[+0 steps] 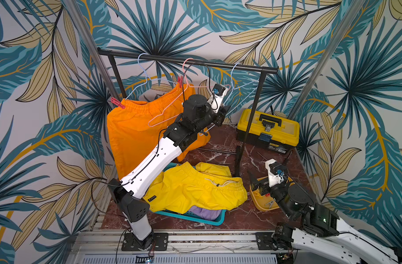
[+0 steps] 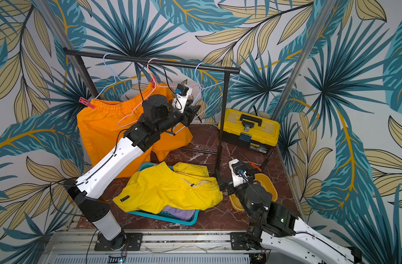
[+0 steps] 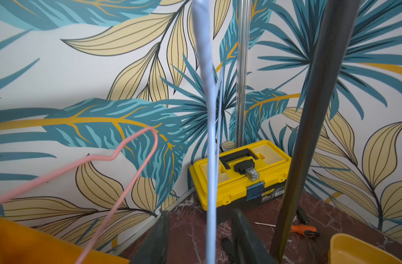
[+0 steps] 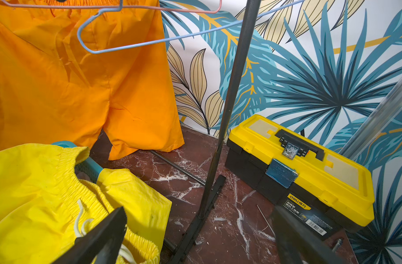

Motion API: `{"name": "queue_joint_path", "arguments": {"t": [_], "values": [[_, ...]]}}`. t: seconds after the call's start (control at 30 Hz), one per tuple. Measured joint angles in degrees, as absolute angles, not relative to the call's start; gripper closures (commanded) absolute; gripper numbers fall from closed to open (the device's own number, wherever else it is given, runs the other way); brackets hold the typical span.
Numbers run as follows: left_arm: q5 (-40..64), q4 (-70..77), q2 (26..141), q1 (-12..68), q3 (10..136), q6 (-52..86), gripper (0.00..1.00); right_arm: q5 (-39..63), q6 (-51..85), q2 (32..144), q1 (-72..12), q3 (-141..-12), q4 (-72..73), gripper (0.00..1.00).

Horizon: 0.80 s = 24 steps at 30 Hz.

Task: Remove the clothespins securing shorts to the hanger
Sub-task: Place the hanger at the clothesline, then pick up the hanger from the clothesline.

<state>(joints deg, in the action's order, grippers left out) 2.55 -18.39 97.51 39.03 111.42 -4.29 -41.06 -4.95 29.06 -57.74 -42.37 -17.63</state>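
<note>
"deli" is read on the yellow-lidded black plastic toolbox (image 4: 298, 173); left gripper (image 3: 201, 211) and right gripper (image 4: 199, 209) are seen spread, apparently gripping nothing.

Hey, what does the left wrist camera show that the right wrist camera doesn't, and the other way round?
Only the left wrist view shows the corner of a yellow tub and the orange handle of a screwdriver. Only the right wrist view shows the yellow shorts, lying over a teal basket. Both show the yellow toolbox, the black rack post, the orange shorts, the pink hanger and the pale blue hanger.
</note>
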Motion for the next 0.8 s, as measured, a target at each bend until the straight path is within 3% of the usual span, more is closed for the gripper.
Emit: {"name": "queue_joint_path", "arguments": {"t": [0.03,0.2,0.47,0.8], "values": [[2.8,-18.9,96.7,39.0,110.3,-4.1,0.01,-41.1,-5.0,29.1,-57.7,-42.2,-17.4,0.01],[4.3,-19.5,90.1,39.1,105.7,-2.9,0.01,-40.9,-5.0,29.5,-57.7,-42.1,-17.4,0.01],[2.0,-19.2,70.0,39.2,97.3,-3.0,0.0,-40.5,-5.0,29.7,-57.7,-42.0,-17.4,0.01],[-10.7,-27.3,57.8,36.6,99.0,-11.0,0.0,-39.1,-5.0,31.2,-57.7,-42.0,-17.4,0.01]]}}
